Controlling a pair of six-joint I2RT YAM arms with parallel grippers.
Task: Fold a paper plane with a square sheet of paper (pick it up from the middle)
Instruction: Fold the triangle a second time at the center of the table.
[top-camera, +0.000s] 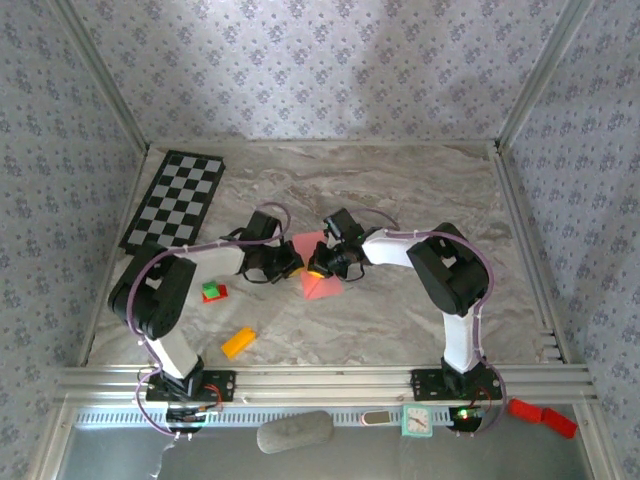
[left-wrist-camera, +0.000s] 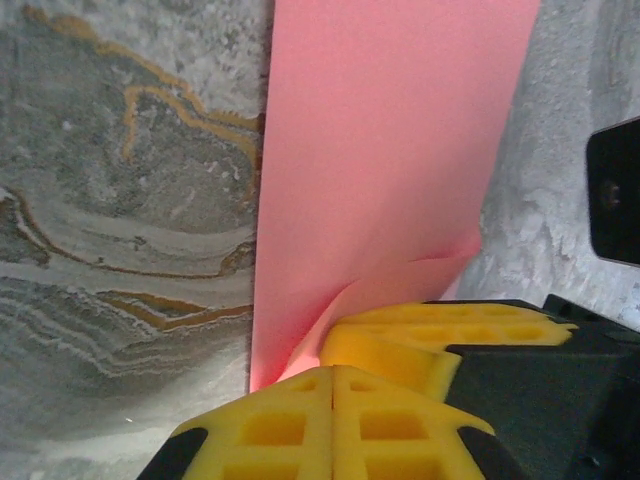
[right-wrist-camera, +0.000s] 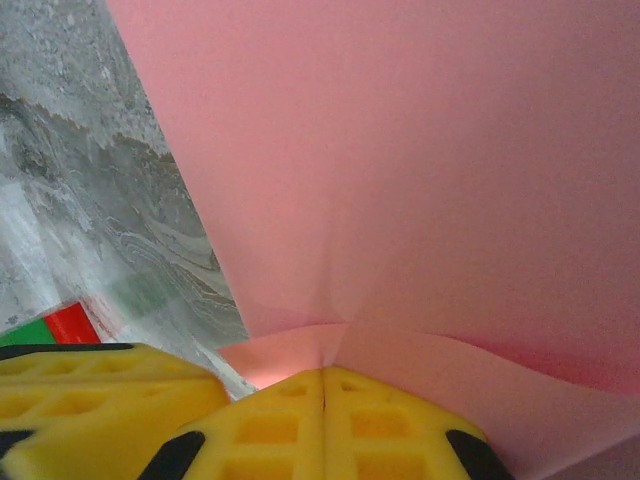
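The square sheet of paper (top-camera: 320, 286), salmon pink, lies mid-table with both grippers meeting over it. My left gripper (top-camera: 291, 262) comes in from the left and my right gripper (top-camera: 322, 266) from the right. In the left wrist view my left gripper (left-wrist-camera: 333, 370) has its yellow fingers pressed together at the near end of the paper (left-wrist-camera: 390, 150), where a raised fold meets their tip. The right gripper's fingers (left-wrist-camera: 400, 345) sit just behind that fold. In the right wrist view my right gripper (right-wrist-camera: 322, 372) is shut on a lifted ridge of the paper (right-wrist-camera: 400, 160); the creases converge at its tip.
A black-and-white chessboard (top-camera: 175, 200) lies at the back left. A small red-and-green block (top-camera: 213, 292) and an orange block (top-camera: 238, 342) sit left of the paper, near the left arm; the red-and-green block (right-wrist-camera: 50, 325) is well away from the paper's edge. Patterned walls enclose the marble table (top-camera: 420, 200).
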